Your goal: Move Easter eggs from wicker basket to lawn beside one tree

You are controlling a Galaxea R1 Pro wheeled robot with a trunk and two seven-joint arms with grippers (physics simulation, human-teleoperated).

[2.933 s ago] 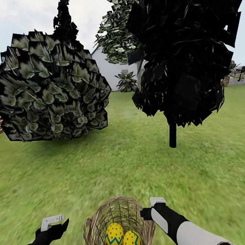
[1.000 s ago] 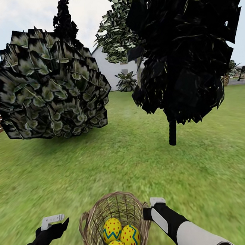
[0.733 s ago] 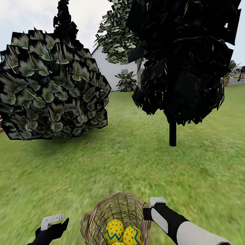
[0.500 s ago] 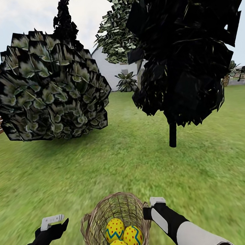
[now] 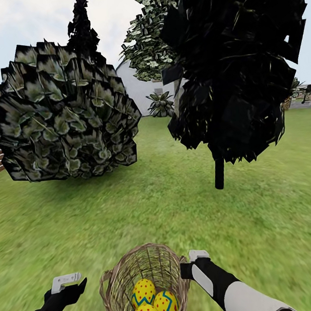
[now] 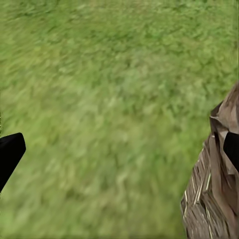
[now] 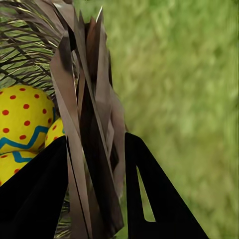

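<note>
All three Easter eggs are seen inside the wicker basket, whose rim is clamped between the right gripper fingers. The left gripper fingers are held apart over the lawn. No egg is placed beside a tree yet.

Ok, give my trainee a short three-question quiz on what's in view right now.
1. True or false: all three eggs lie inside the basket.
2. Which gripper straddles the basket's rim? A) left B) right C) both
3. Fill in: the black tree's thin trunk rises from the ____.

Key: 1. True. 2. B, the right gripper has the rim between its fingers; the left gripper hangs apart over the lawn. 3. Lawn.
</note>
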